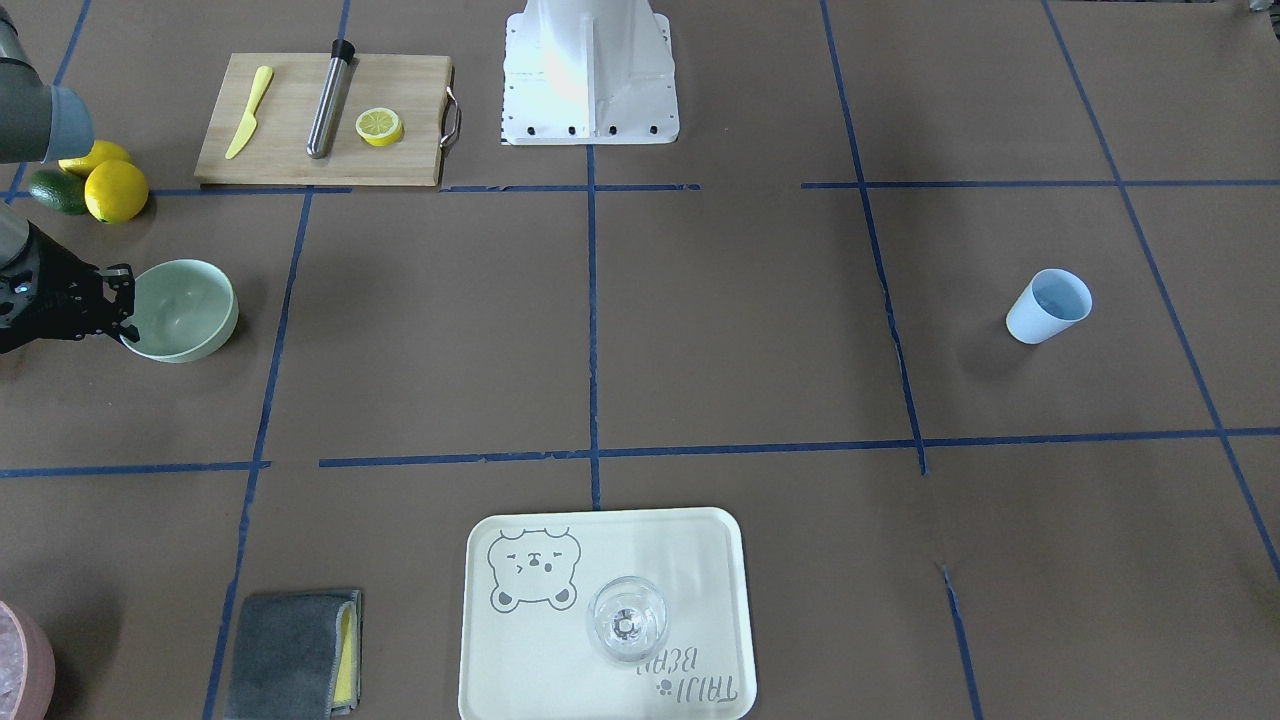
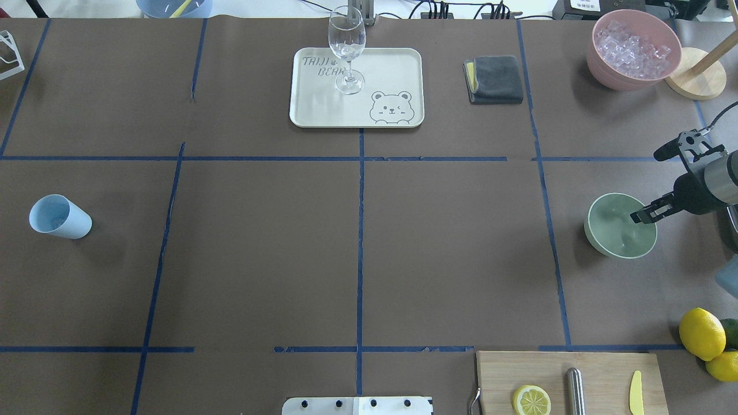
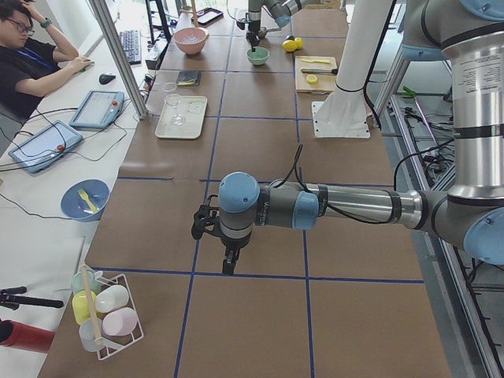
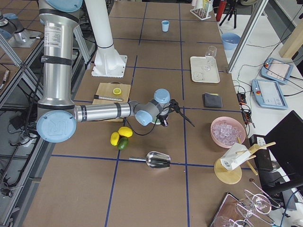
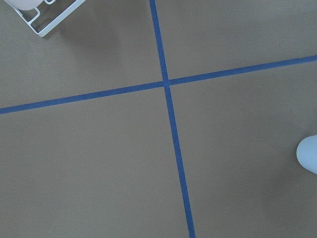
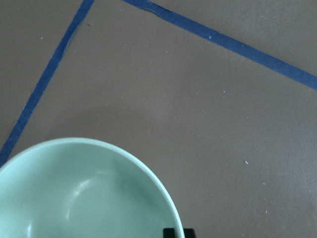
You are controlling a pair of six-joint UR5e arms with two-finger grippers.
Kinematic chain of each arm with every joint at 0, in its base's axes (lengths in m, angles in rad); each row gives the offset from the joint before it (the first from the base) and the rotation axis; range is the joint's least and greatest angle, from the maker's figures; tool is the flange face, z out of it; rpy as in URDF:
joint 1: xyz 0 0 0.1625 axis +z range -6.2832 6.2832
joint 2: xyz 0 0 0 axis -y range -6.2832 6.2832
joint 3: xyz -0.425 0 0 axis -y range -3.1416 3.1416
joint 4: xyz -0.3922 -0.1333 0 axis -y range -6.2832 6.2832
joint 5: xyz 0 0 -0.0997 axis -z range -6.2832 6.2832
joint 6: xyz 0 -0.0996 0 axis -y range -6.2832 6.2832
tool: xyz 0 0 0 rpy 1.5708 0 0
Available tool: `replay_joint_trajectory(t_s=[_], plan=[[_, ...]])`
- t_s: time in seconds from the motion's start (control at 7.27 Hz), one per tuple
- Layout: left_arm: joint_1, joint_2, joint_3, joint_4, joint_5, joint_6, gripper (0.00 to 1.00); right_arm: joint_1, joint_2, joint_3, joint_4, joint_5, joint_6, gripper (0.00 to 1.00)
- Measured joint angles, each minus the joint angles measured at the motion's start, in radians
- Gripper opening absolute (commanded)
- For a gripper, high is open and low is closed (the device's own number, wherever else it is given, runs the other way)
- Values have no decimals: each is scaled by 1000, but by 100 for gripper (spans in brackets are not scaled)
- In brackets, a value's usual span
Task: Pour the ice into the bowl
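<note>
The pale mint-green bowl stands empty at the table's right end. My right gripper sits at the bowl's rim, jaws close together and pinching it. Clear ice cubes show in the pink container. The light blue cup stands upright at the table's left end, and I cannot make out what is in it. My left gripper hangs over a tape crossing past that cup. It shows only in the exterior left view, so I cannot tell whether it is open or shut.
A pink container of clear ice cubes stands beyond the bowl, and a metal scoop lies at the right end. Lemons and a cutting board are near the bowl. A tray holds a wine glass, next to a grey cloth.
</note>
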Motion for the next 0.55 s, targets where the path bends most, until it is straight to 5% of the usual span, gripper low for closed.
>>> replay_joint_trajectory(t_s=[0.55], plan=[[0,0,-1,1,0,0,100,-35,130,73,-12,6,224,0]])
